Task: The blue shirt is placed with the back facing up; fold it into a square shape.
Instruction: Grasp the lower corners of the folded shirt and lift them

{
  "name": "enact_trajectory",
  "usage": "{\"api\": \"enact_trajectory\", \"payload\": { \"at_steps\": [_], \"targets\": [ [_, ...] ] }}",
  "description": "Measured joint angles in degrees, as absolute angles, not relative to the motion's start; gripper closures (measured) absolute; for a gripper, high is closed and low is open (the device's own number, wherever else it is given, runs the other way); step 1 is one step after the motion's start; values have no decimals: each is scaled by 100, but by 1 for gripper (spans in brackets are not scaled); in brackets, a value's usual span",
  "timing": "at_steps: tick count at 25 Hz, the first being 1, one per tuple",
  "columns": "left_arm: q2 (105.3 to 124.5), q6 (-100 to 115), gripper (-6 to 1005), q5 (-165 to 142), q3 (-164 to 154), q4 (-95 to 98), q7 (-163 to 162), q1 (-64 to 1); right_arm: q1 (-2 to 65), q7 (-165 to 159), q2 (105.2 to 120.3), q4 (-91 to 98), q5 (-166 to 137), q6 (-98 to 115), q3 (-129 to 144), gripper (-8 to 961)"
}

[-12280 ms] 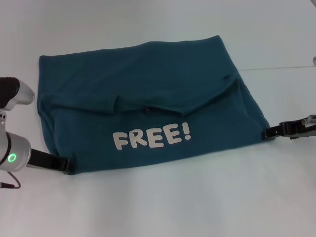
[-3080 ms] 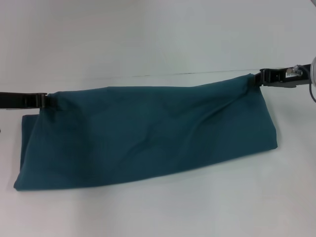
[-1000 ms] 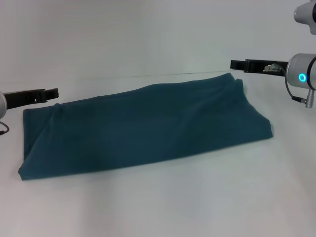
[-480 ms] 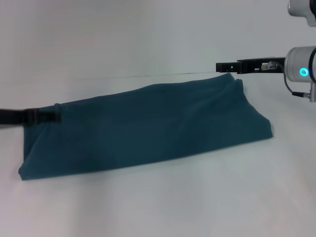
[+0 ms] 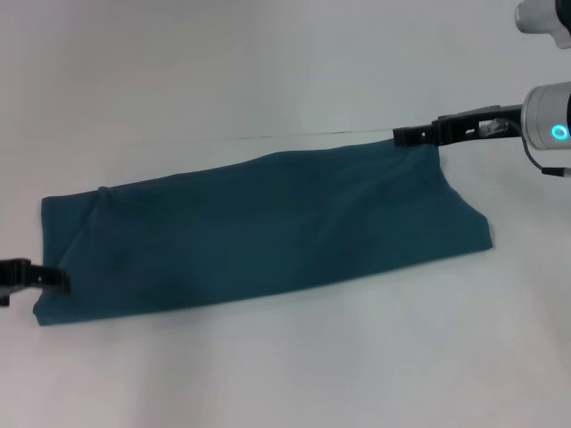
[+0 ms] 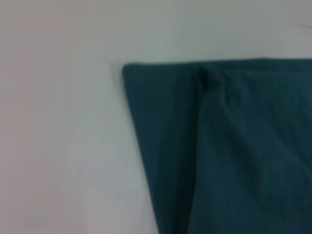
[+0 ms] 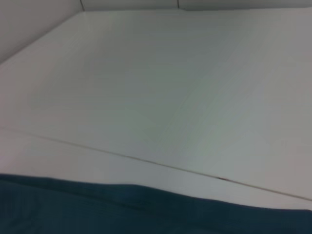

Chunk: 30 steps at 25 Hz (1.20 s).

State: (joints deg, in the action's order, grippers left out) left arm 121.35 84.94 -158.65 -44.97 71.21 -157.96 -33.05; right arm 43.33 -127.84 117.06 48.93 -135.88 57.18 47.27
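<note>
The blue shirt [image 5: 268,223] lies folded into a long plain teal band across the white table, with no lettering showing. My left gripper [image 5: 55,279] sits low at the band's near-left corner, right at the cloth's edge. My right gripper [image 5: 401,136] reaches in from the right and hovers above the far-right corner of the band. The left wrist view shows the shirt [image 6: 234,146] with a squared corner and a lengthwise fold ridge. In the right wrist view the shirt [image 7: 97,209] appears only as a dark edge strip.
The white table [image 5: 285,357] surrounds the shirt on all sides. A thin seam line [image 5: 223,139] runs across the table just behind the cloth, and also shows as the seam line [image 7: 146,161] in the right wrist view.
My left gripper has travelled from the band's far-left corner toward me to its near-left corner. My right gripper has risen and is now above the far-right corner. The shirt itself has been folded over, hiding its lettering.
</note>
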Motion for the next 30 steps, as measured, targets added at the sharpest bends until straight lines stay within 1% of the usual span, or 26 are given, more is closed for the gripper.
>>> {"api": "enact_trajectory", "payload": {
  "at_steps": [6,16,30],
  "targets": [
    [12117,8535,52,-15891,-4411,6938,-16088,-3232,4360,-12765,11732,4956,-13748,5763,4841,29],
    [12136,8058,52,-15882,-4287,6208,-16194,-3324,4366,-12714,11743,4983,-13753,5758,4927,28],
    [12111,7491,58,-15854,-4209,5545,-16266,-3609,4336,-12720,11786,4984,-13750,5776,4940,29]
  ]
}}
